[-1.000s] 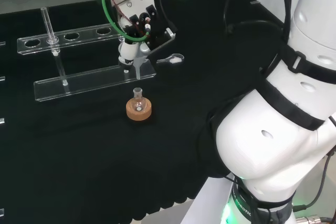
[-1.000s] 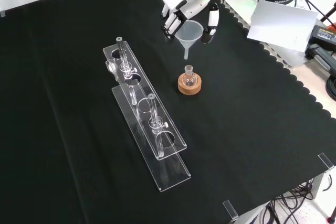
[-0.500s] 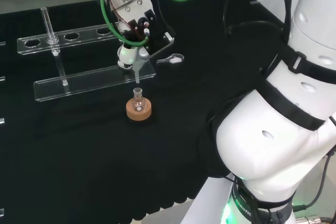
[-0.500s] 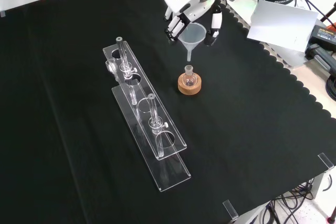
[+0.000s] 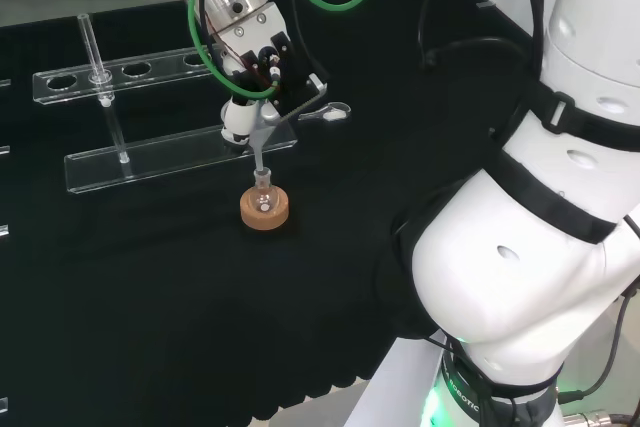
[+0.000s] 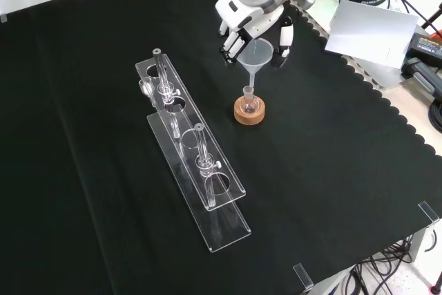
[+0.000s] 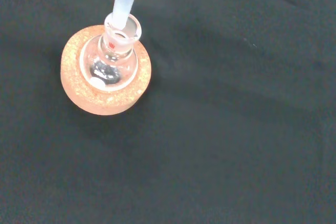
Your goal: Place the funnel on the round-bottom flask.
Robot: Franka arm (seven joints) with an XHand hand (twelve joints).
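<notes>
We find the hand point(image 6: 257, 22) closed on the funnel point(image 6: 254, 56), fingers point(image 6: 235, 41) and thumb pinching the cone at its rim. Stem points down, tip at the mouth of the round-bottom flask point(image 6: 248, 99); the wrist view shows the tip point(image 7: 123, 4) right at the neck opening, but we can't tell whether it has entered. Flask sits upright in a cork ring point(image 6: 248, 112) on the black cloth point(image 6: 331, 170), just beside a clear rack point(image 6: 200, 164).

Handling, our judgement: funnel looks light, thin, stiff and likely slippery; the rim is the right place to hold, as it keeps the stem free. Flask is small, probably glass and fragile; the neck is narrow, so a side knock could tip it off the ring.
</notes>
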